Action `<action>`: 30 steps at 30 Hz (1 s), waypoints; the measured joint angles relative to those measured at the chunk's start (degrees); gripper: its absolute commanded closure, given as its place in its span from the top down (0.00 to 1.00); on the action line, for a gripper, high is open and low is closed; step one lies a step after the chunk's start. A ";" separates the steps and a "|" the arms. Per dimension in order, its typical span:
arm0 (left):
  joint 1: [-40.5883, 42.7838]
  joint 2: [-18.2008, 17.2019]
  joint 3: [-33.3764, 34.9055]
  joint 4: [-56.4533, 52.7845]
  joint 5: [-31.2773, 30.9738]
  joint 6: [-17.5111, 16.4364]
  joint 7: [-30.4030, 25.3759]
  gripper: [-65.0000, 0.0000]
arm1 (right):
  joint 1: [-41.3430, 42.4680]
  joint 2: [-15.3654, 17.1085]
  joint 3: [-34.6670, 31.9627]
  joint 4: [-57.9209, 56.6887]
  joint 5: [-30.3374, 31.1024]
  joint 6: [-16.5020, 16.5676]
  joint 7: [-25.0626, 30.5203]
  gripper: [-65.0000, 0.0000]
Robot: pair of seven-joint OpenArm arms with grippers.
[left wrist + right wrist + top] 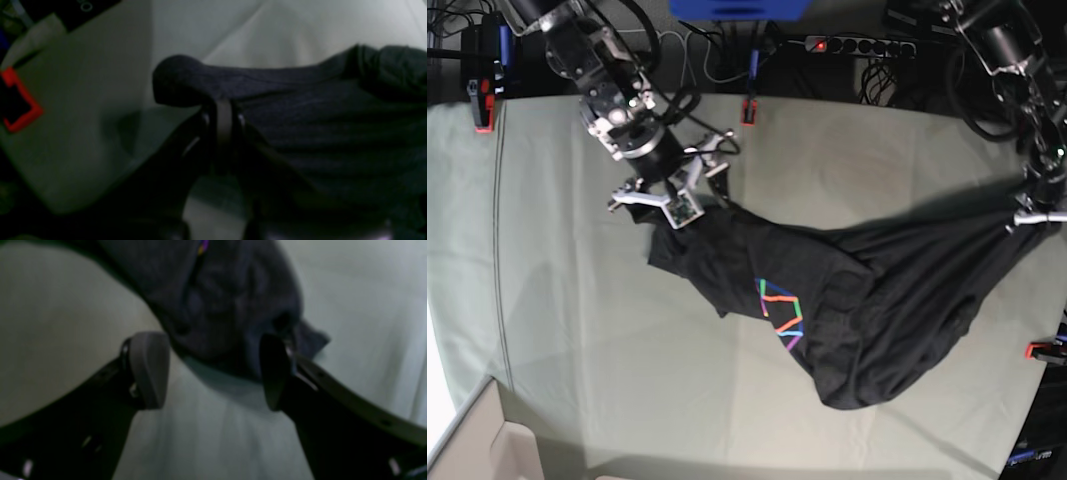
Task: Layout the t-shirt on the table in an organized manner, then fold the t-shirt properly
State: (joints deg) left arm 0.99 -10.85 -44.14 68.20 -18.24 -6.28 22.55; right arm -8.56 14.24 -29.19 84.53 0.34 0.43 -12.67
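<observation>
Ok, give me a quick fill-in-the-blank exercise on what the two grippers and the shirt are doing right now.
1. The left gripper is ____ on a fold of the t-shirt.
2. The right gripper has its jaws ____, with shirt cloth bunched between them.
3. The shirt's rainbow print faces ____ in the base view.
4. The shirt lies ____, not flat, on the table.

Missing words: shut; open; up; crumpled
</observation>
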 measured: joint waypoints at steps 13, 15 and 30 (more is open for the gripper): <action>4.15 0.24 -0.52 0.22 -0.24 -0.20 -0.28 0.00 | 3.54 -1.40 2.60 -4.20 0.07 -0.02 -0.24 0.16; 3.87 0.39 -2.75 0.22 -0.28 -0.52 -0.02 0.00 | 3.39 -1.40 2.62 -4.17 0.02 -0.04 -0.20 0.00; 10.97 0.92 -5.22 12.83 -5.16 -0.42 0.09 0.00 | 1.09 -1.51 14.67 17.14 0.13 0.24 -3.85 0.00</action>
State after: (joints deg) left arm 11.97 -9.93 -49.36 81.03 -23.40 -6.70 22.63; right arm -7.46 12.73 -14.52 101.67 0.47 0.67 -16.51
